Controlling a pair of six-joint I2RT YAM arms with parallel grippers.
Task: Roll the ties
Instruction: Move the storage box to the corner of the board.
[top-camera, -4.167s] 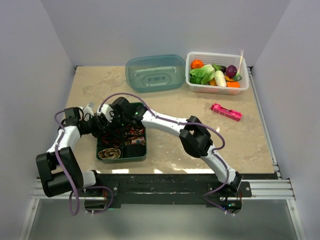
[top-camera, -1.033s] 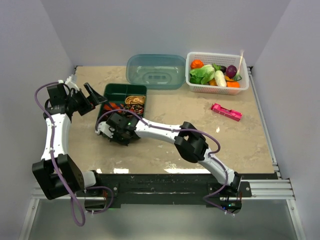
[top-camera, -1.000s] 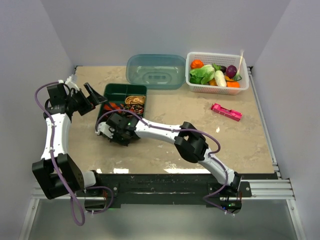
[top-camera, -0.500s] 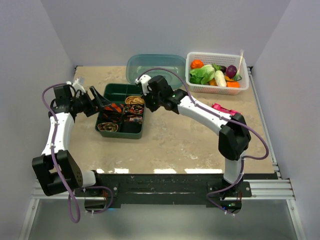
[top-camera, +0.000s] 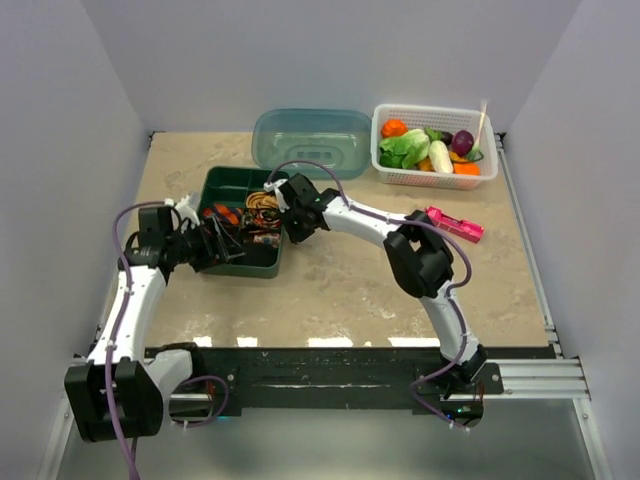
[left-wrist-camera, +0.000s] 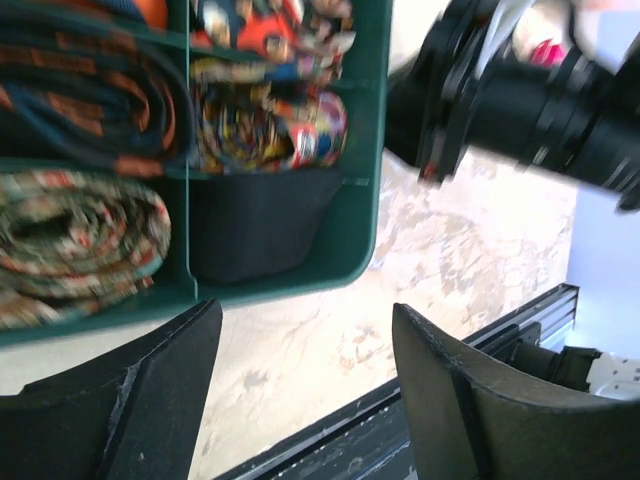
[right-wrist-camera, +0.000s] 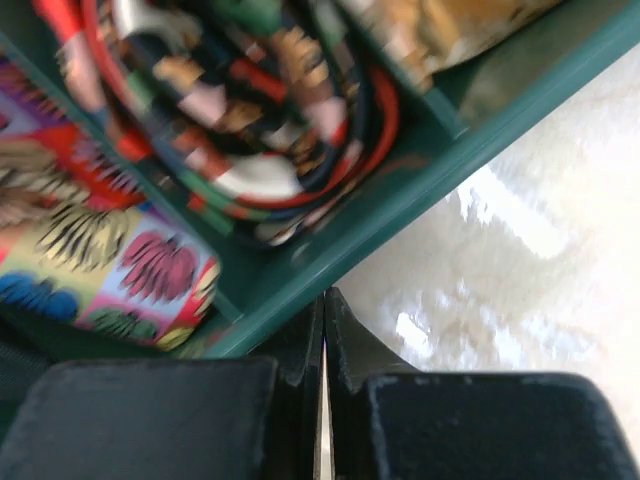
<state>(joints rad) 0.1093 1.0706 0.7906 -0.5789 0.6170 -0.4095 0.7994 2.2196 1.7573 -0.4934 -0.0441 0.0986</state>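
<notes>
We see the ties (left-wrist-camera: 80, 235) coiled inside compartments of the green tray (top-camera: 250, 270). Left gripper (left-wrist-camera: 300, 340) is spread wide, holding nothing, above one tray corner. Right gripper (right-wrist-camera: 322, 305) is pressed closed and empty, tips at the tray's outer wall.

On the beige tabletop (top-camera: 330, 300): at 12 o'clock, upturned teal tub (top-camera: 311, 144); at 1 o'clock, white basket (top-camera: 430, 177) of vegetables; at 3 o'clock, pink gadget (top-camera: 453, 223); at 10 o'clock, green divided tray (top-camera: 250, 270).

Printed cloth ties (right-wrist-camera: 250, 130) fill a smooth green plastic tray (right-wrist-camera: 400, 215) on a glossy, marbled tabletop (right-wrist-camera: 520, 310).
</notes>
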